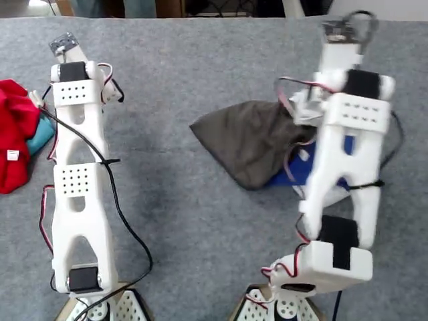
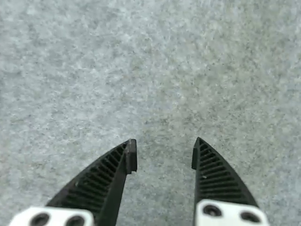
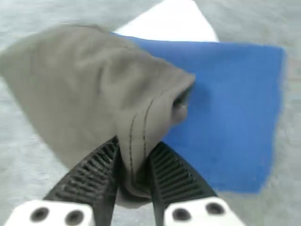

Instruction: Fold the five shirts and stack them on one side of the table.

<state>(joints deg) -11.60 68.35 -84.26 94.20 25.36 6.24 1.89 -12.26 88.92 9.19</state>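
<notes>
Right gripper [image 3: 136, 147] clamps the grey shirt [image 3: 89, 89] at its hem — left gripper [image 2: 163, 155], jaws apart, hangs well apart from that shirt.

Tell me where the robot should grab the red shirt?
Probably a raised fold on the red shirt, at its edge nearest the left arm, coming straight down from above. It lies crumpled in a heap partly over a teal shirt, so a high fold lets the open left gripper pinch red cloth alone.

Bunched grey shirt [image 1: 247, 142] overlaps blue shirt [image 3: 235, 108]; red shirt [image 1: 13, 144] lies well apart.
</notes>
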